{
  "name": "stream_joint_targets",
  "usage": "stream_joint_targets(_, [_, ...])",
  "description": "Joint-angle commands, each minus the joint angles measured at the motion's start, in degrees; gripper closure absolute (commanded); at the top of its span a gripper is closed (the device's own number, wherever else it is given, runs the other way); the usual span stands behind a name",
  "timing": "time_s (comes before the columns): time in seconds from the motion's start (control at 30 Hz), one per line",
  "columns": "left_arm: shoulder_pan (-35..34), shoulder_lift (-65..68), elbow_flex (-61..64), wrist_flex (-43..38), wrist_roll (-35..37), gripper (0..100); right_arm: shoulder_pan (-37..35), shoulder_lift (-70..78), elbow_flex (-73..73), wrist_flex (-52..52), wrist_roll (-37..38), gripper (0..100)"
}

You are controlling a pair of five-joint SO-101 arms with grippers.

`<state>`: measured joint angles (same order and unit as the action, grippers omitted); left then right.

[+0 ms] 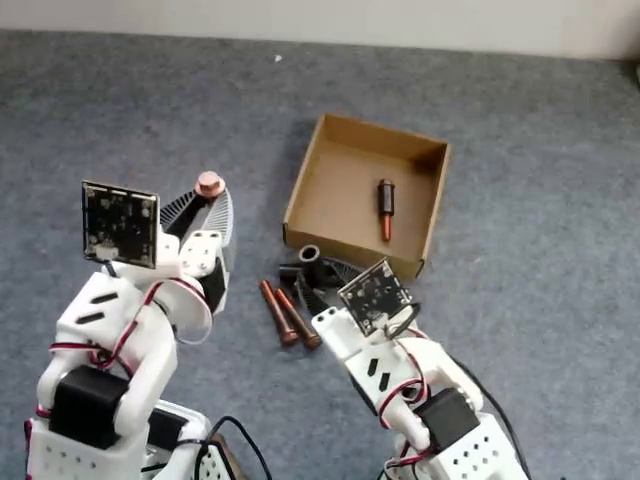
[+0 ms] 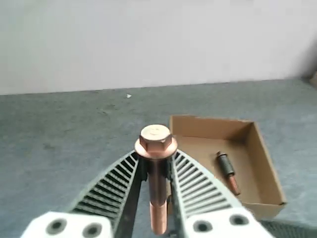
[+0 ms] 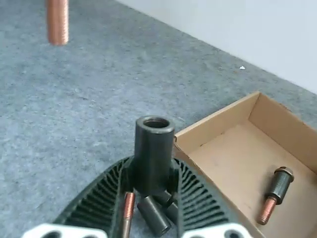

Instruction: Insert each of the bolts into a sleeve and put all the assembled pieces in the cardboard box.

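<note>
My left gripper [image 2: 157, 171] is shut on a copper bolt [image 2: 156, 173], held upright with its hex head up; from above the bolt head [image 1: 209, 184] shows left of the cardboard box [image 1: 300, 190]. My right gripper [image 3: 152, 181] is shut on a dark sleeve [image 3: 153, 153], upright with its bore open upward, just in front of the box [image 3: 218, 119]; from above the sleeve [image 1: 309, 256] sits by the box's near corner. The left arm's bolt tip [image 3: 57, 22] hangs off to one side of the sleeve. One assembled bolt and sleeve [image 1: 385, 207] lies in the box.
Two more copper bolts [image 1: 286, 312] lie on the grey carpet between the arms. Loose dark sleeves [image 3: 157, 214] lie under my right gripper. Open carpet stretches left of and behind the box.
</note>
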<state>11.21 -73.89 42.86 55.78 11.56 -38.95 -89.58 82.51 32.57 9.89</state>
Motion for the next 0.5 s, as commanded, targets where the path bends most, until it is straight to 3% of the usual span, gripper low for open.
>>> stream_joint_targets(0.0, [4.6,-1.1,1.2,-5.8,5.2,100,-0.9,-0.8,0.4,-3.6,-0.6,99.3])
stream_joint_targets(0.23, [10.7,-1.1,13.8,-19.9,6.0,100,-2.3,-6.5,3.6,-3.4,-0.6,99.3])
stream_joint_targets(0.47, [12.3,-1.1,15.4,-22.7,6.1,100,-2.5,-15.9,11.1,-3.5,0.8,99.3])
